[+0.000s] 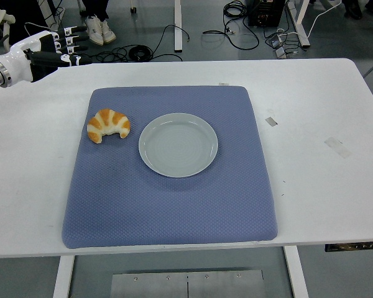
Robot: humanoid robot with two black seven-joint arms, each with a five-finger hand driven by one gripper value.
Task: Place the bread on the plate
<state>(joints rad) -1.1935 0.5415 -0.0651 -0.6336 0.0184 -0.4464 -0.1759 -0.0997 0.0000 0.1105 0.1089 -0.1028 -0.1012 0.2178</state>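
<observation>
At the far left corner of the white table [323,112] the left hand [53,48] hangs above the edge, fingers stretched out straight and a little apart, holding nothing. A blue-grey mat [174,205] covers the middle of the tabletop, its corners rounded. On the mat's left part lies the bread [107,125] — a croissant, curved ends pointing to the near side — just beside the grey plate [178,144] but not touching it. The plate sits near the mat's centre. Right of the mat the bare table carries a few strips of tape [337,146]. Beyond the far edge, black cables [168,43] trail across the grey floor — a person's white shoes [99,29] stand at upper left.
</observation>
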